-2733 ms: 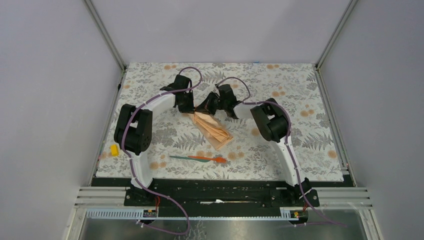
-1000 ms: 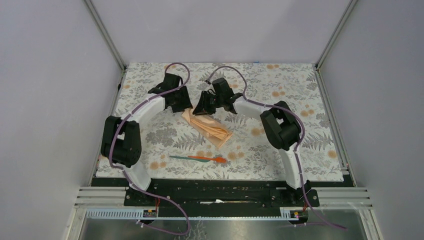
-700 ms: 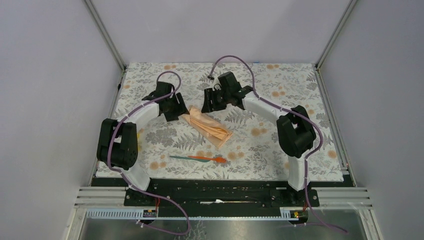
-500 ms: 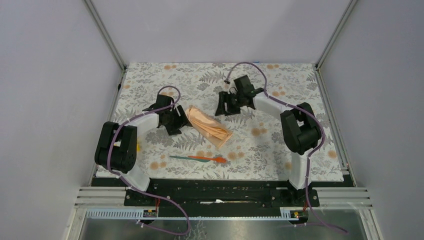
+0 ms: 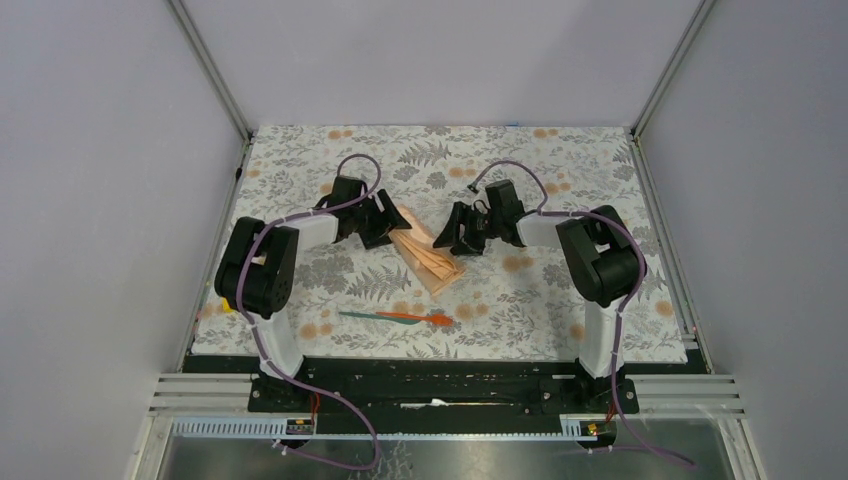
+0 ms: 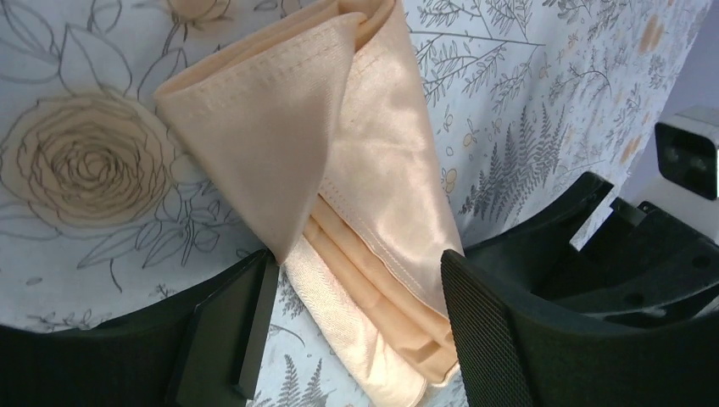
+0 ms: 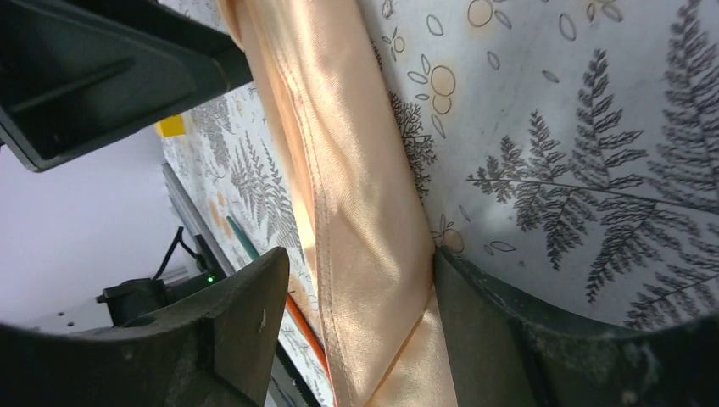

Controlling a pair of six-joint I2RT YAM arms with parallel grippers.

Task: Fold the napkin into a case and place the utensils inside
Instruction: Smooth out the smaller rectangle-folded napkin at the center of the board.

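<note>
Top view: the folded napkin (image 5: 432, 258) lies diagonally on the counter (image 5: 560, 170), with the utensils (image 5: 395, 317) apart, toward the near edge. Left wrist, up close: left gripper (image 6: 356, 280) jaws wide, astride its layered end. Right wrist: right gripper (image 7: 360, 271) jaws wide too, straddling the cloth.

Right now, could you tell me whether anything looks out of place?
The folded napkin looks untidy: its top flap bulges up loosely and the layers beneath fan out unevenly. The utensils lie neatly together, apart from it.
</note>
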